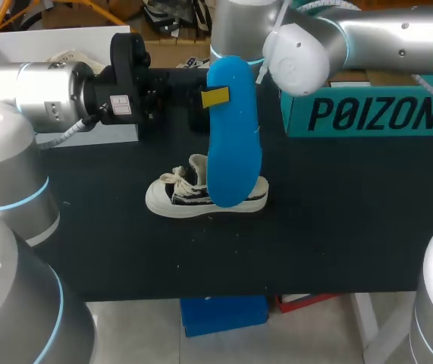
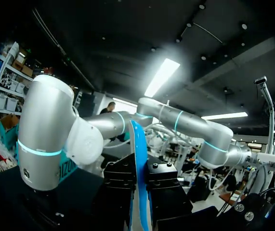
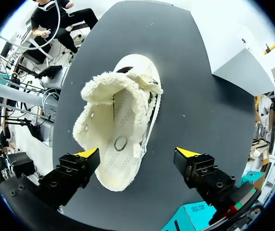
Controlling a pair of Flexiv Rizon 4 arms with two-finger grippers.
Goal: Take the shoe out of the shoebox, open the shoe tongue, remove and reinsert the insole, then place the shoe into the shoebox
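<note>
A small white shoe [image 1: 201, 194] with black side stripes stands on the black table [image 1: 337, 220], toe to the left. My left gripper [image 1: 216, 97] is shut on a blue insole [image 1: 233, 136], which hangs upright above the shoe with its lower end in front of the heel. In the left wrist view the insole [image 2: 139, 163] shows edge-on, pinched between the black fingers [image 2: 120, 180]. My right gripper [image 3: 137, 152] hangs open above the shoe [image 3: 120, 134], which lies ahead of it with its fleecy lining and open mouth showing. In the head view the right gripper is hidden.
The white shoebox [image 1: 49, 34] stands at the back left, partly behind my left arm; its corner [image 3: 238, 72] shows in the right wrist view. A teal box [image 1: 375, 114] stands at the back right, below my right arm's elbow [image 1: 299, 53].
</note>
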